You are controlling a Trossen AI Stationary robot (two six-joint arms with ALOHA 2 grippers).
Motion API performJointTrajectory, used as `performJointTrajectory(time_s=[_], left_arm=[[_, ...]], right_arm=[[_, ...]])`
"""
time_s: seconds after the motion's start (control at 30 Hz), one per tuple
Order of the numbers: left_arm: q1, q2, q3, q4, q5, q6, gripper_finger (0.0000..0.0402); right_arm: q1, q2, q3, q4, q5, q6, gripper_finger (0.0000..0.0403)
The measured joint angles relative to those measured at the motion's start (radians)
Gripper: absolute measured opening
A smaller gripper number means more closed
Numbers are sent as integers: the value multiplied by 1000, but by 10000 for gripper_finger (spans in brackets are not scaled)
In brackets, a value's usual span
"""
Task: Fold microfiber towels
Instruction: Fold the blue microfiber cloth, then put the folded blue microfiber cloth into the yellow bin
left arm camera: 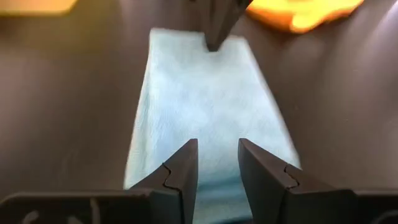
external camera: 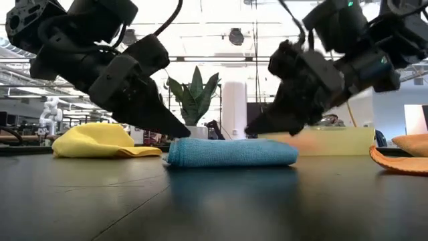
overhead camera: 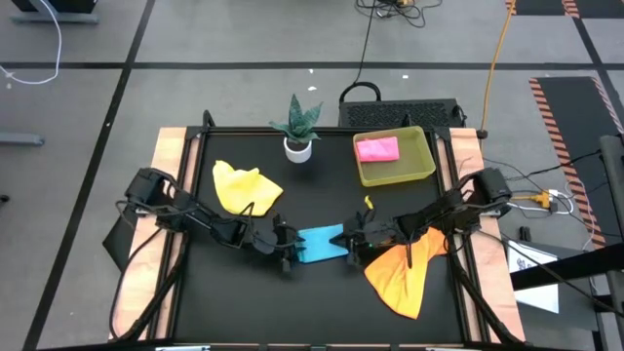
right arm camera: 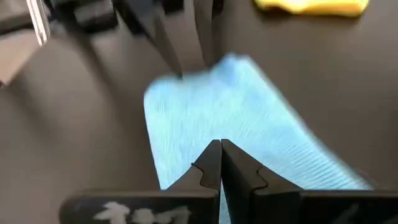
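Observation:
A light blue towel [overhead camera: 320, 244] lies folded in a flat oblong on the black table's middle [external camera: 231, 152]. My left gripper [overhead camera: 291, 249] slants down over its left end, open [left arm camera: 217, 144], with blue cloth showing in the gap. My right gripper [overhead camera: 353, 242] slants down over its right end, shut [right arm camera: 220, 144]. A yellow towel [overhead camera: 244, 187] lies crumpled at the far left. An orange towel [overhead camera: 402, 273] lies spread at the near right, partly under the right arm. A pink towel [overhead camera: 378, 148] lies folded in the tray. My left gripper's fingertips [external camera: 186, 134] come down slanting from the table's left to the top of the blue towel's left end [external camera: 175, 144]; whether they touch it I cannot tell. My right gripper's shut tips [external camera: 249, 132] stand just over the towel's right part [external camera: 267, 148], slanting from the right; touch cannot be told.
A yellow-green tray [overhead camera: 421, 161] stands at the far right. A potted plant [overhead camera: 297, 127] stands at the far middle. Wooden rails [overhead camera: 168, 195] run along the table's left and right sides.

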Motion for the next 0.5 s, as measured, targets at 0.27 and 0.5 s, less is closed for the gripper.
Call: performJointTrajectory(time_s=[0.27, 0.5], left_arm=[[9, 9, 2, -150, 45, -55, 117], [9, -55, 2, -110, 49, -86, 117]], right_arm=[[7, 74, 10, -40, -50, -11, 0], [38, -33, 10, -66, -53, -134, 3]])
